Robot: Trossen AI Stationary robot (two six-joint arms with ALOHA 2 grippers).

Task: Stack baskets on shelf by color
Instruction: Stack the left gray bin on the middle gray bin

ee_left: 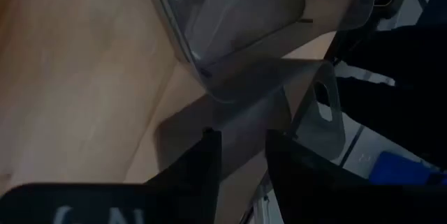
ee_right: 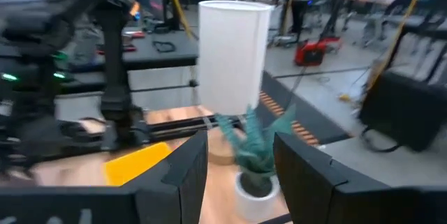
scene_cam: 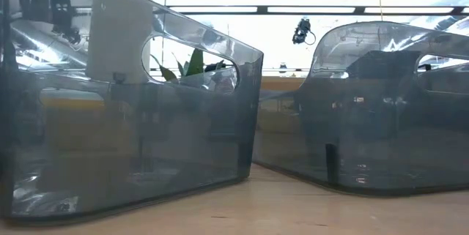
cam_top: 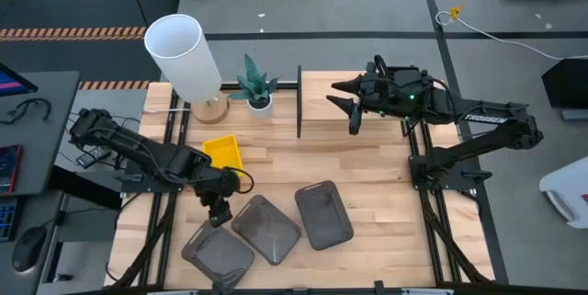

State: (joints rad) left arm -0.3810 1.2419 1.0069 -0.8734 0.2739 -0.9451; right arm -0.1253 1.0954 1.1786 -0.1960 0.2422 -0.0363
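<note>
- Baskets are seen on the wooden desk (cam_top: 367, 198): three grey ones lie in a row along the near edge, and one yellow basket (cam_top: 223, 153) lies farther back on the left.
- In the high view the left grey basket (cam_top: 218, 253) and the middle grey basket (cam_top: 265, 229) are set at a slant, touching or nearly touching each other; the right grey basket (cam_top: 323, 214) is placed just beside the middle one, slightly apart.
- No black mesh baskets can be made out in these views.
- The shelf (cam_top: 354, 102), a light board with a thin black upright at its left end, is found at the back of the desk, right of centre; nothing is seen lying on it.
- The left gripper (cam_top: 219, 212) is held low over the desk between the yellow basket and the left and middle grey baskets.
- In the left wrist view its fingers (ee_left: 202, 161) are seen parted with a narrow gap, nothing being clasped between them; the edges of grey baskets (ee_left: 265, 77) lie just ahead.
- The right gripper (cam_top: 347, 104) is held above the shelf, pointing left, with its fingers spread and empty.
- In the right wrist view a white cylinder (ee_right: 232, 56), a small potted plant (ee_right: 255, 154) and the yellow basket (ee_right: 136, 162) are visible beyond the fingers (ee_right: 185, 172).
- In the low view two grey baskets (scene_cam: 132, 118) fill the picture, with the plant's leaves (scene_cam: 192, 65) seen through a handle cut-out.
</note>
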